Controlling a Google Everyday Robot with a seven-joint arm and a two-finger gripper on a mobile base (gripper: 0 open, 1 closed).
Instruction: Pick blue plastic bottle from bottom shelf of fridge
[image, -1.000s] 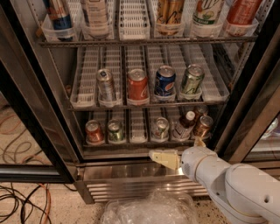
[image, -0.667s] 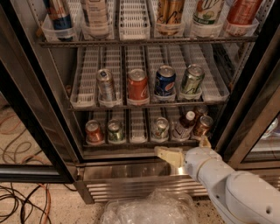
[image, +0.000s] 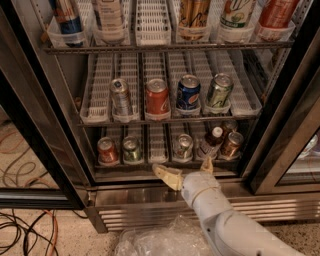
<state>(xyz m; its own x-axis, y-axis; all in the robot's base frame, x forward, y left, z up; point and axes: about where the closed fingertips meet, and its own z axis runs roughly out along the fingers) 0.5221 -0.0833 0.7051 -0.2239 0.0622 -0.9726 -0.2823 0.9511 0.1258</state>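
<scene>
Claw (image: 186, 171) sits closer to the shelf than a moment ago, by the bottom shelf (image: 165, 162) rail. Second finger now shows; jaws spread, empty. Bottle (image: 210, 145) at claw's 1 o'clock, between silver can (image: 183, 146) and brown can (image: 231, 144). Label unreadable. Arm (image: 235, 230) cut off at 5 o'clock.

The bottle (image: 209, 146) is hemmed by a silver can (image: 183, 147) just left and a brown can (image: 231, 144) close right. Two lanes left of the bottle, one bottom shelf (image: 158, 143) lane is bare. The gripper (image: 187, 171), fingers spread, hangs just before the bottle.
</scene>
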